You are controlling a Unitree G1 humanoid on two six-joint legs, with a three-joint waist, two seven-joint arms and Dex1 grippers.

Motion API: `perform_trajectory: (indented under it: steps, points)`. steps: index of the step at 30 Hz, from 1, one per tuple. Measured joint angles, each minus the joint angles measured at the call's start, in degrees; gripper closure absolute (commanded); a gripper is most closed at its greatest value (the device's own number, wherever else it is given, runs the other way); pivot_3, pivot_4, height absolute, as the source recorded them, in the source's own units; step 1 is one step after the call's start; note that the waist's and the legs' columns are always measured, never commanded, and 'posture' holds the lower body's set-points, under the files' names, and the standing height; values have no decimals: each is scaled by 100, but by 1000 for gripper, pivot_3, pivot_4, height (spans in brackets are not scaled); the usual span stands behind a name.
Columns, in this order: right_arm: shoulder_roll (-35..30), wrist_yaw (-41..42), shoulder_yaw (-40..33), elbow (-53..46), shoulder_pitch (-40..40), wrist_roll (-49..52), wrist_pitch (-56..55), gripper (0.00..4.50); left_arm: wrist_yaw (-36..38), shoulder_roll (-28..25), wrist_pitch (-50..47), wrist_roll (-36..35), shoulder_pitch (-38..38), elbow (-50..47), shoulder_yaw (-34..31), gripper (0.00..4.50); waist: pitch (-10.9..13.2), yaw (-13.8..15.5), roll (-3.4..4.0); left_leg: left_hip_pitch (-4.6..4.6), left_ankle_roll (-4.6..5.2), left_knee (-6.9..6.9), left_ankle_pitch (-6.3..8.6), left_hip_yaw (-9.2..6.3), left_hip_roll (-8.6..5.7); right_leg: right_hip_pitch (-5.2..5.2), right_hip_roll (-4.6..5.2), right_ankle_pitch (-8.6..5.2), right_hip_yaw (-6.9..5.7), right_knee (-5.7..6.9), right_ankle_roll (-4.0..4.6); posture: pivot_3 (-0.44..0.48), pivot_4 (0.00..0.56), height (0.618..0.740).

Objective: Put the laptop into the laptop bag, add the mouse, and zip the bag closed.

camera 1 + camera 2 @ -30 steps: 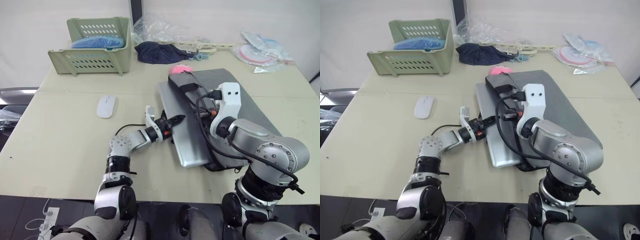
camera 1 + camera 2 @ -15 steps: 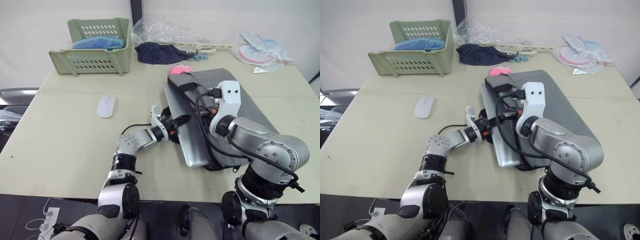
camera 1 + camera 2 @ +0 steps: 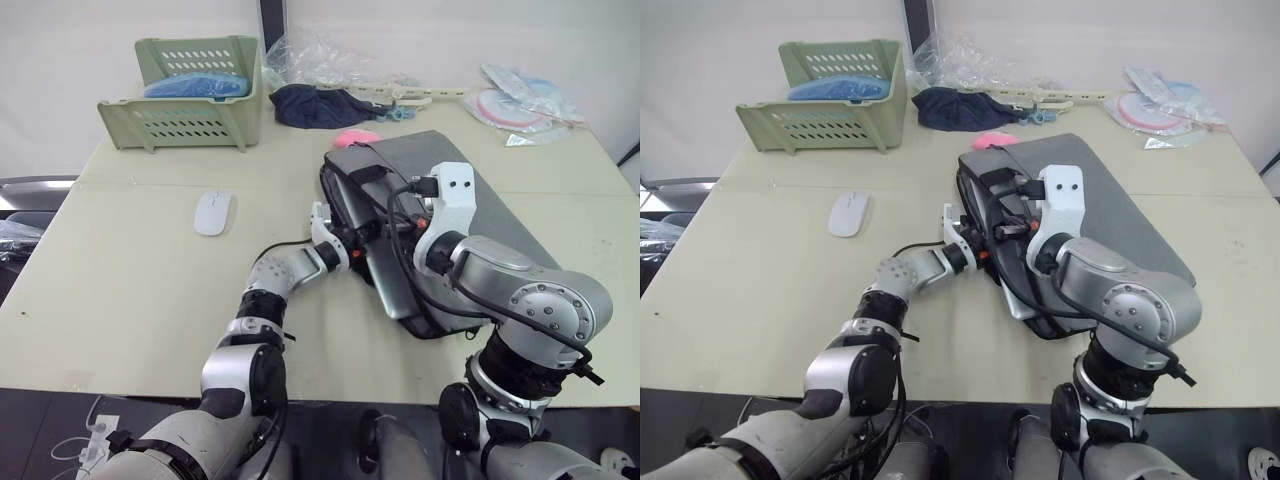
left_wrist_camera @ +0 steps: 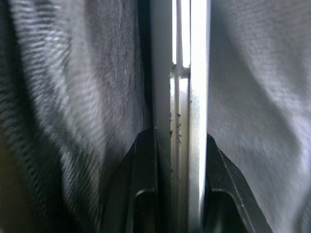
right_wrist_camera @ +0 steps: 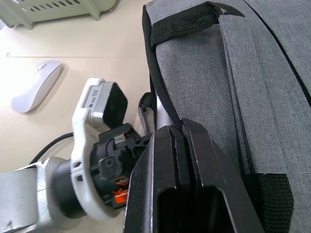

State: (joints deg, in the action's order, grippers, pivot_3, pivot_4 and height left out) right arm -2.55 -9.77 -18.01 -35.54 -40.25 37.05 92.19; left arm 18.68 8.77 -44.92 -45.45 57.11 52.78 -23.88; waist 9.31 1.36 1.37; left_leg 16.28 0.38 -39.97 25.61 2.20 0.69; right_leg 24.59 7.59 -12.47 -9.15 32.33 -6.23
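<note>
The laptop bag lies ahead of both grippers, its open edge lifted by the right gripper, whose fingers are pinched together on the black trim. The laptop is nearly inside, its edge clamped in the left gripper. Next, I judge: push it home, release, then reach outward to the mouse.

No readable text, brand, number or sign anywhere. A pale label patch on the white housing of the left end effector, its print too small to make out. Nothing legible on the laptop bag beside that end effector, nor on the laptop edge between its fingers. Blank as well: the mouse off to its side on the surface.
</note>
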Motion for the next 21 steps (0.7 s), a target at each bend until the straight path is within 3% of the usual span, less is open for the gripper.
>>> perform_trajectory:
  steps: [21]
  points:
    - [113, -409, -85, 164, -111, 324, 0, 4484, 519, 59, 938, 489, 537, 1097, -107, 3987, 0, 0, 0, 2, 4, 0, 0, -1, 0, -1, 3, 2, 0, -2, -4, 0, 150, 740]
